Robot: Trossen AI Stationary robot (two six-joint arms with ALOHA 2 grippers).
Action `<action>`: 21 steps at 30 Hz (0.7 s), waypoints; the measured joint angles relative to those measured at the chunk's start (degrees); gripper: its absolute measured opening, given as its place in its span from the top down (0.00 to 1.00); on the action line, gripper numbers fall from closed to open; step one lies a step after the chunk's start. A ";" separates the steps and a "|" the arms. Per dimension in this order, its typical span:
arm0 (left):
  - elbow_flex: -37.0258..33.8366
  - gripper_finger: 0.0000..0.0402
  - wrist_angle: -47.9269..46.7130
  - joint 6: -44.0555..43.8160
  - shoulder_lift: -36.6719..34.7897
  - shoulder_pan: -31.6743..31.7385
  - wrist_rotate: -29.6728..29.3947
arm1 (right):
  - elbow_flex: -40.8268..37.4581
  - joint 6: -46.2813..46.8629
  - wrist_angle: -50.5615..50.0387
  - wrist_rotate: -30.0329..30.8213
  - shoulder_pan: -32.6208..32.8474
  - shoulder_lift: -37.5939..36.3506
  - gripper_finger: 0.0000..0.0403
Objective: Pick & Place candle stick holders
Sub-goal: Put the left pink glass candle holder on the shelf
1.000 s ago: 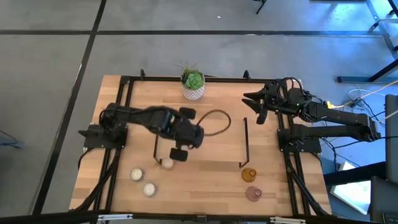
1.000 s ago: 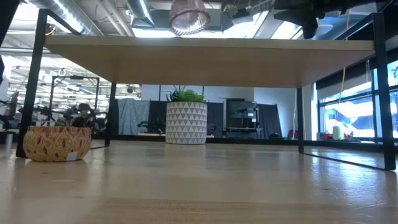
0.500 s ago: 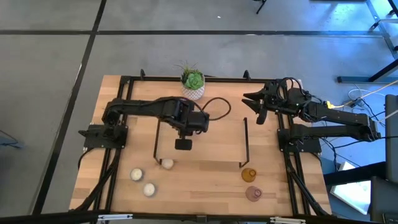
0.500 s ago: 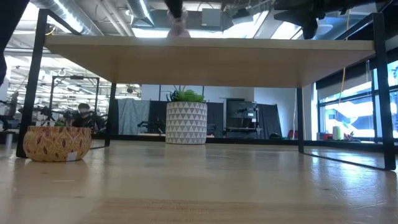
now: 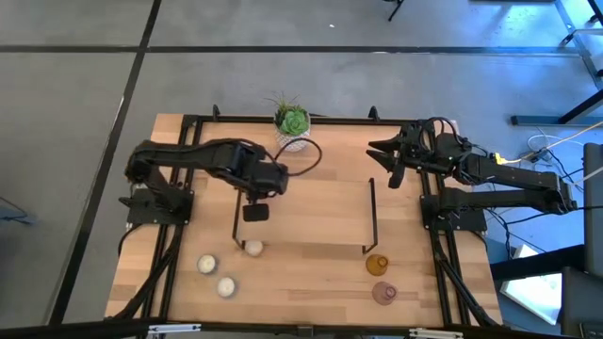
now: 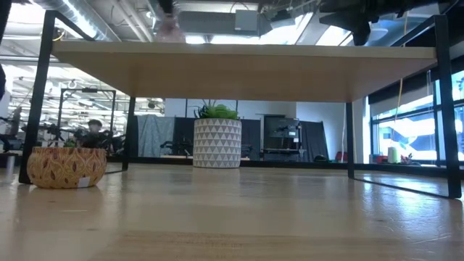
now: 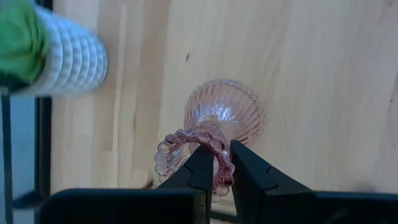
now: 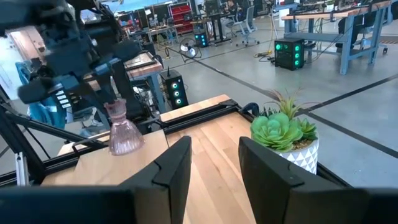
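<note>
My left gripper (image 5: 256,209) is shut on a dusty-pink ribbed vase-like holder (image 7: 221,112) over the left part of the raised wooden shelf (image 5: 311,212). The right wrist view shows this holder (image 8: 124,134) upright at the shelf top. A second pink holder (image 5: 383,293) and an amber one (image 5: 377,265) stand on the table at the near right. Three cream round ones (image 5: 253,248), (image 5: 206,265), (image 5: 226,286) sit at the near left. My right gripper (image 5: 382,155) is open and empty at the far right. My left gripper pinches the holder's beaded rim (image 7: 222,168) between its two fingers, one finger in the mouth and one outside. The fingers come from above, pointing down. The holder is upright below them; whether its base rests on the shelf, I cannot tell.
A white patterned pot with a green plant (image 5: 293,127) stands at the far edge, just beyond the shelf. The shelf stands on thin black legs (image 6: 442,109). A black cable (image 5: 306,155) loops by the left arm. Black frame rails (image 5: 179,235) run along both table sides.
My left gripper has carried the pink holder toward the table's far and left edges, from over the shelf's near edge to its left part. It has stayed shut on the holder, which has stayed upright.
</note>
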 joint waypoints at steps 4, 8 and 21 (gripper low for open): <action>-5.11 0.93 0.00 -1.14 -2.10 -0.35 -0.63 | 0.00 0.00 0.85 0.08 0.00 0.00 0.66; -7.65 0.93 0.09 -0.77 -2.47 -0.35 -0.99 | 0.00 0.00 0.99 0.12 0.00 0.00 0.66; -7.96 0.93 0.13 0.93 -2.06 0.94 -2.54 | 0.00 0.00 0.97 0.60 0.00 0.14 0.66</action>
